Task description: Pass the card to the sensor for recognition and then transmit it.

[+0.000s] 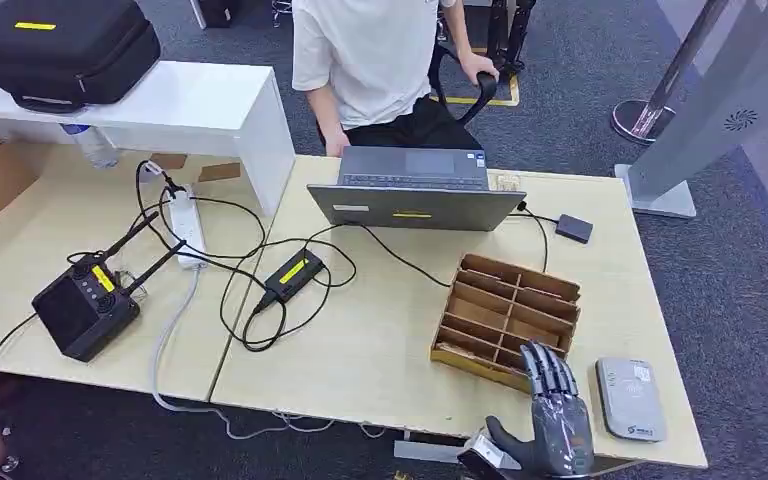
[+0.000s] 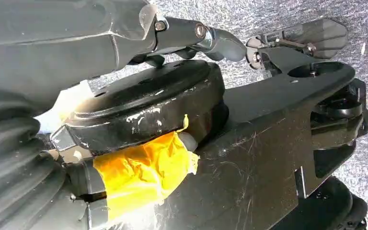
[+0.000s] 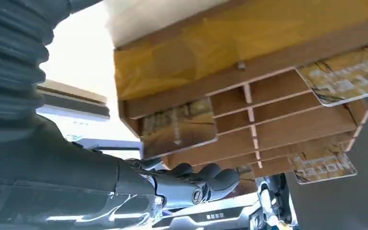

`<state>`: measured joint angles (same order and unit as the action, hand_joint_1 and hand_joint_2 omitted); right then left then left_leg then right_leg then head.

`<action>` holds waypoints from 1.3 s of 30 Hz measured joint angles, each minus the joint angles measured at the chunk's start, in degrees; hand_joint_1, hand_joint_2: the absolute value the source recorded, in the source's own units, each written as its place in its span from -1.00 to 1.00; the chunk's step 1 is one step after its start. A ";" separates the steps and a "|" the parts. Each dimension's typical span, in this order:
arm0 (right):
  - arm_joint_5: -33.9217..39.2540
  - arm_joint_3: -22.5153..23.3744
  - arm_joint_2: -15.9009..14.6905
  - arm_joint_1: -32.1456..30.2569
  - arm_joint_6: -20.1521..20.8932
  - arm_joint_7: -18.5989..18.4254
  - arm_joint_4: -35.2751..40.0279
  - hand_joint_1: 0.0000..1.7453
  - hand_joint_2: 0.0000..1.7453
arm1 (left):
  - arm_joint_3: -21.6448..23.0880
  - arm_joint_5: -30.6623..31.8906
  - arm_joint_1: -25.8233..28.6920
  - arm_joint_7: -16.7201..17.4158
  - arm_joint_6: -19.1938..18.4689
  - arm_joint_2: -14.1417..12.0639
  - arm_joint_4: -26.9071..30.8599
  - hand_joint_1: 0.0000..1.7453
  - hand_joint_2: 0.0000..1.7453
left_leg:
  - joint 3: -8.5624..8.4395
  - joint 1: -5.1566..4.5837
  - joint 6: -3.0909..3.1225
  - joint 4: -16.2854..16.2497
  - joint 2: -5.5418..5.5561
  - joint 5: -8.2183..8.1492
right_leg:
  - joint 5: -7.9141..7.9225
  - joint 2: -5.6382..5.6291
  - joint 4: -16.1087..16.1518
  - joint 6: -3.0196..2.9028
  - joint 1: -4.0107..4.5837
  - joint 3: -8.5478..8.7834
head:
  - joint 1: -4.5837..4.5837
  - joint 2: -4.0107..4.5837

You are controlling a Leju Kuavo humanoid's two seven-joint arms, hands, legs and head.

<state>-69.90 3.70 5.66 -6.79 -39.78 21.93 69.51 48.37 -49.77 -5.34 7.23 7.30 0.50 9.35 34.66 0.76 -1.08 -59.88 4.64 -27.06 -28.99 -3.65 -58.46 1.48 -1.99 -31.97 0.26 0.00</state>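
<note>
Right hand [image 1: 557,420] is empty, fingers extended, hovering at the wooden rack's [image 1: 505,315] near edge; card reader [image 1: 630,399] just right.

A laptop [image 1: 415,188], power strip [image 1: 187,226] and black case [image 1: 60,45] sit before a seated person [image 1: 375,60]

Cards [image 3: 179,127] stand in rack [image 1: 505,315] beside grey sensor [image 1: 630,398].

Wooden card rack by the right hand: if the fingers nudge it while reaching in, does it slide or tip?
Likely slides, not tips: the wooden card rack sits low and wide on the smooth table. It looks like thin board with open slots, so probably light and easily shoved. The right hand is at its near edge; cards stand loose in the slots and may shift.
</note>
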 joint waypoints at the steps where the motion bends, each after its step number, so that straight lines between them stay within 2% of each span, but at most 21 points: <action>1: 0.00 -0.39 0.00 0.43 0.00 -0.52 -0.13 -1.00 1.00 | 0.11 0.09 -0.03 0.02 -0.02 0.00 0.00 -1.00 1.00 | 0.00 0.00 0.00 0.00 0.00 0.00 | 0.00 0.00 0.00 0.00 0.00 0.00 | 0.00 0.00; 8: -0.02 -0.99 -0.02 1.25 0.00 -1.47 -0.35 -1.00 1.00 | 0.37 0.17 -0.08 0.11 -0.02 0.00 0.00 -1.00 1.00 | -0.01 0.00 0.00 0.00 0.00 0.00 | 0.00 0.00 0.00 0.00 0.00 0.00 | 0.00 0.00; 10: -0.61 -2.17 -0.70 3.31 0.00 -4.22 -1.01 -1.00 1.00 | 0.87 0.28 -0.22 0.37 -0.09 -0.02 0.00 -1.00 1.00 | -0.01 -0.01 0.01 0.00 0.01 0.02 | 0.00 0.00 0.00 0.00 -0.01 0.01 | 0.00 0.00; 14: -1.90 -1.80 -1.94 4.65 0.00 -5.53 -1.77 -1.00 1.00 | 1.27 0.24 -0.33 0.57 -0.22 -0.11 0.00 -1.00 1.00 | -0.01 -0.02 0.01 -0.01 0.01 0.02 | 0.01 0.00 0.01 0.00 -0.02 0.01 | 0.00 0.00; 22: -1.40 0.85 -4.26 6.73 0.00 -4.09 -2.69 -1.00 1.00 | 2.01 -0.05 -0.49 0.70 -0.61 -0.24 0.00 -1.00 1.00 | -0.01 -0.02 0.02 -0.01 0.01 0.02 | 0.01 0.00 0.01 0.01 -0.02 0.01 | 0.00 0.00; 39: -2.12 1.66 -5.66 7.19 0.00 -4.75 -2.69 -1.00 1.00 | 2.23 -0.90 -0.51 0.70 -0.68 -0.35 0.00 -1.00 1.00 | -0.01 -0.02 0.02 -0.01 0.01 0.02 | 0.01 0.00 0.01 0.01 -0.02 0.01 | 0.00 0.00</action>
<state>-72.02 5.35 0.00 0.40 -39.78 17.18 66.82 50.60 -50.66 -5.86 7.93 6.62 0.15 9.35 34.65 0.74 -1.06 -59.90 4.65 -27.04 -28.98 -3.65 -58.45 1.49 -2.01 -31.96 0.26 0.00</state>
